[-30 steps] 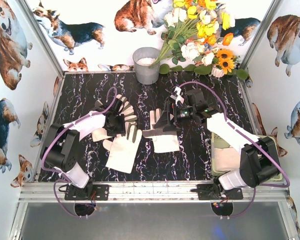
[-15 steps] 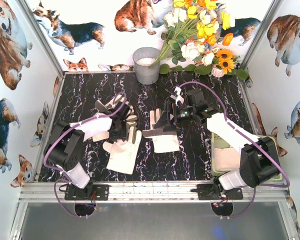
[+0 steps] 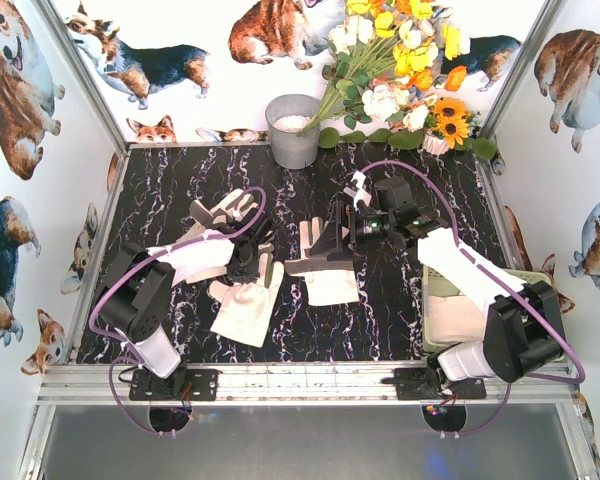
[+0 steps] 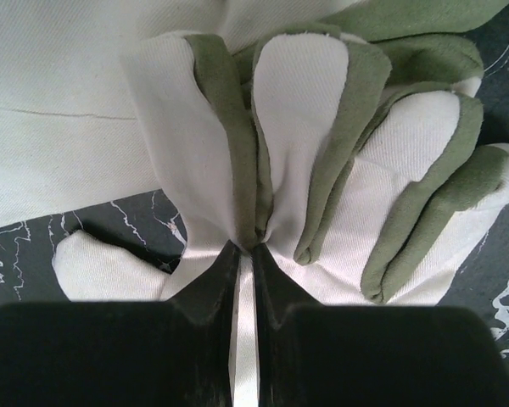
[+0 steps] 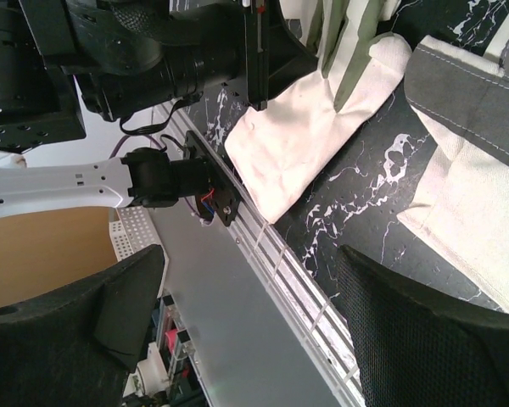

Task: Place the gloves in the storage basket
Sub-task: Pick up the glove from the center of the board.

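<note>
Gloves [image 3: 242,310]: the left wrist view alone shows left gripper [image 4: 244,248] clamped on one; right gripper [image 5: 250,284] gapes empty.

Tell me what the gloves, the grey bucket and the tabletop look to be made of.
Cream-white gloves with olive-green fingers: woven cotton-like cloth, matte; a fine diagonal weave shows and it creases softly. Grey round bucket: probably metal, dull galvanised-looking sheen. Black white-veined tabletop: marble look, perhaps printed laminate or film; cannot tell which.
</note>
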